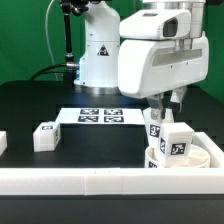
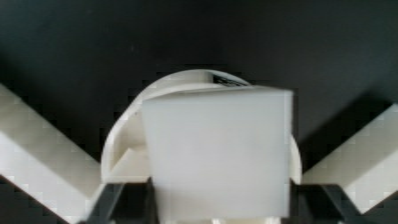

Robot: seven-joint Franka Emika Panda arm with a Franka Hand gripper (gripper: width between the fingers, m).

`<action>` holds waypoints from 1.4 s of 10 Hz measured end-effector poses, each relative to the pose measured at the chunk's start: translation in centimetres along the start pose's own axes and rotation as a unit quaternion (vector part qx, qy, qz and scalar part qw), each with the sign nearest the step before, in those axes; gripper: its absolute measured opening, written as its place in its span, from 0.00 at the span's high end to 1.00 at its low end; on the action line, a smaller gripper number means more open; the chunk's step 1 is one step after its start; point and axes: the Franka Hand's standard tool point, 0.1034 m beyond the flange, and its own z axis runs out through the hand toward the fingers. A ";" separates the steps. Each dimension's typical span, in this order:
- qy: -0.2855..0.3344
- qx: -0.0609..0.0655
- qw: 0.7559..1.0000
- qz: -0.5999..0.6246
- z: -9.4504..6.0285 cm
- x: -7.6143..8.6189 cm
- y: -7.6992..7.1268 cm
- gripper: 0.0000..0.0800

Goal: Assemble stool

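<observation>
White legs [image 1: 44, 135] bear black-and-white tags [image 1: 178, 149]; white seat [image 1: 206, 158], black table [image 1: 100, 150].

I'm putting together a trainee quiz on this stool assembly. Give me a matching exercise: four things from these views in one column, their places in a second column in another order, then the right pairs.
Things
1. seat disc
2. loose leg
3. marker board
4. held leg

Places
A. between the fingers of the gripper
B. flat on the table, carrying several tags
C. on the bare table, toward the exterior view's left
D. next to the border rail, at the exterior view's right

Pairs: 1-D, 2-C, 3-B, 4-A
</observation>
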 end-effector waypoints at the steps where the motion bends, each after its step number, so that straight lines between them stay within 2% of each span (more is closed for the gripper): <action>1: -0.001 0.000 0.998 0.065 0.0 -0.1 0.1 0.58; 4: 0.003 -0.002 0.982 0.191 0.1 -0.2 -0.1 0.58; 9: 0.005 0.001 0.921 0.390 0.0 0.0 -0.9 0.58; 10: 0.005 0.004 0.914 0.406 0.0 0.0 -1.0 0.58; 12: 0.003 0.004 0.918 0.396 -0.2 -0.1 -0.8 0.58; 13: -0.006 0.010 0.926 0.378 -1.3 -0.6 -0.4 0.38; 14: -0.009 0.012 0.928 0.371 -2.7 -1.4 0.6 0.25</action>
